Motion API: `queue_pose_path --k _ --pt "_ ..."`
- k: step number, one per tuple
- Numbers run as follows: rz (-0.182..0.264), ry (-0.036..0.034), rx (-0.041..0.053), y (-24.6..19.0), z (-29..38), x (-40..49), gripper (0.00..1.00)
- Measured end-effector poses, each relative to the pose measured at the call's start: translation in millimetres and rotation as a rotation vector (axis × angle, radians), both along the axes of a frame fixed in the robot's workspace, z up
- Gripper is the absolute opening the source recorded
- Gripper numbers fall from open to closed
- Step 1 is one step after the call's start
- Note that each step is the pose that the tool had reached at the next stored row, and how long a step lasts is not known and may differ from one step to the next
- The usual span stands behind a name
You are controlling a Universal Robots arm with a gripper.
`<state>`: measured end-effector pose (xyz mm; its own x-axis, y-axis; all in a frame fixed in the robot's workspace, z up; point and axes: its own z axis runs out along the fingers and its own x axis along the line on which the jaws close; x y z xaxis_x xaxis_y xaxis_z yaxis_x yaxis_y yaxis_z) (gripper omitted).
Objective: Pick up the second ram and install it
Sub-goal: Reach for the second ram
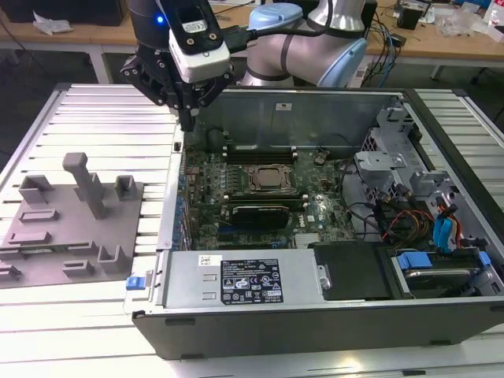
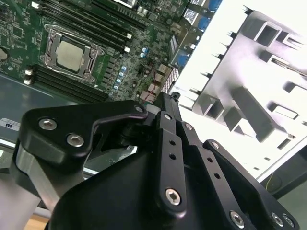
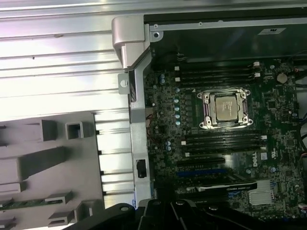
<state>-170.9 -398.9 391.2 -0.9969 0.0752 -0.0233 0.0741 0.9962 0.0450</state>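
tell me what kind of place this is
Probably a robotics lab set up for computer assembly: a robot arm hangs over an open desktop computer case lying on a slatted metal table, with a grey parts fixture beside it and cluttered wooden workbenches behind.

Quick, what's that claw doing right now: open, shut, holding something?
Gripper: shut, apparently empty.

Green motherboard (image 3: 280, 143), grey fixture plate (image 1: 79, 236), black hand (image 1: 188, 120).
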Motion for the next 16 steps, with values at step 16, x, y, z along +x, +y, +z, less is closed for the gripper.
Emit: queue_pose_path --k 16 --pt "0.000 -0.0001 0.0000 0.0 -0.9 -29.9 0.11"
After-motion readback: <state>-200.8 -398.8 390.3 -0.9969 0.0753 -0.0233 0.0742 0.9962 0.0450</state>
